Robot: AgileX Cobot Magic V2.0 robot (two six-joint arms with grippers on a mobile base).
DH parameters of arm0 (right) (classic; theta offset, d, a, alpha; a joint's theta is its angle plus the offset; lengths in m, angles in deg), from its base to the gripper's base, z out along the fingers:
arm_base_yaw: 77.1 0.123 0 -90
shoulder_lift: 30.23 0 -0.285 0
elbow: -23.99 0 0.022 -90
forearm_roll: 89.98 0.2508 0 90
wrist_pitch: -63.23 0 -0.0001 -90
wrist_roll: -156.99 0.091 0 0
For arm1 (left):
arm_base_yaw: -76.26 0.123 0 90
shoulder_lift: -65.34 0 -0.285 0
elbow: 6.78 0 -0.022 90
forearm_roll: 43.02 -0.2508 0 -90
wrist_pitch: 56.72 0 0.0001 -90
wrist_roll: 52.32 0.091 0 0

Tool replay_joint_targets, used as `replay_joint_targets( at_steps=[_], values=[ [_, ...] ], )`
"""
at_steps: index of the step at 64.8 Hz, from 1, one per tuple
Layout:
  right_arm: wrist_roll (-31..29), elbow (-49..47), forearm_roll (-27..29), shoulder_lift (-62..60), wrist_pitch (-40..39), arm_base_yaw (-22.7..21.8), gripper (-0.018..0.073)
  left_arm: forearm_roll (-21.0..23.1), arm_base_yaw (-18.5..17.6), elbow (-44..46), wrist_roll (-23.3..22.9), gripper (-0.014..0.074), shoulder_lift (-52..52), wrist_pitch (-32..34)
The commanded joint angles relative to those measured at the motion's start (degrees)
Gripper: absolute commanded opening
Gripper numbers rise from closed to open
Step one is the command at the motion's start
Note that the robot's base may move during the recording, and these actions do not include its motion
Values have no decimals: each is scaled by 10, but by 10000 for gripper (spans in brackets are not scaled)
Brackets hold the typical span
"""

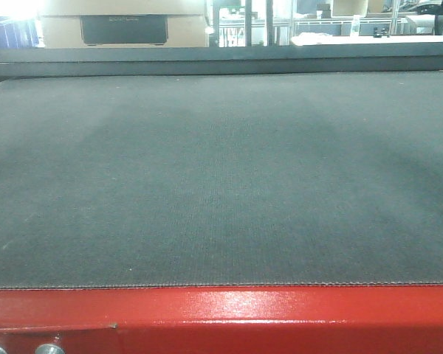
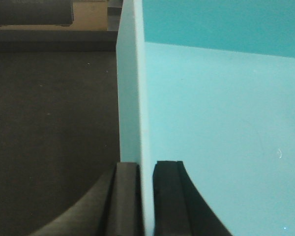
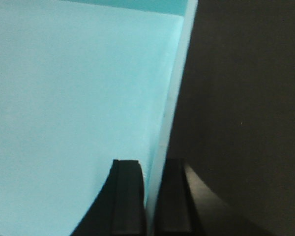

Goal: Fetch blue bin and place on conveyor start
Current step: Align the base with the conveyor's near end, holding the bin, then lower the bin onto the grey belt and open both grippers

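Spanning the gap between both arms, the blue bin (image 2: 221,123) is gripped by two opposite walls. The left gripper (image 2: 146,169) is pinched on the left wall and the right gripper (image 3: 152,167) on the right wall. Its long axis is therefore judged to run side to side, with neither arm nearer. The dark belt of the conveyor start (image 1: 221,184) is seen just outside each wall; whether the base touches it cannot be told.
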Motion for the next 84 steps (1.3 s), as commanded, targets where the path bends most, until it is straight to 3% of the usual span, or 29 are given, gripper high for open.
replay_joint_targets(
  at_steps=[1,20,35,40,50,65,84],
  values=[
    [-15,-6,-27,-7,-9,-6,-153,-7,1,7,-1,-111,9,39],
    [-15,-6,-27,-8,-32,-6,-153,-7,1,7,-1,-111,9,36],
    [-26,2,-14,-15,49,-1,-153,19,1,4,-1,-111,24,-120],
    [-29,25,-14,-15,52,1,-153,19,1,-19,-1,-111,22,-135],
    [-29,103,-14,-1,14,1,-153,23,1,-115,-1,-111,14,-76],
    [-29,186,-14,58,-94,1,-153,16,1,-242,-1,-111,-31,73],
    [-29,189,-14,156,-125,1,-150,16,1,-264,-1,-111,-117,144]
  ],
)
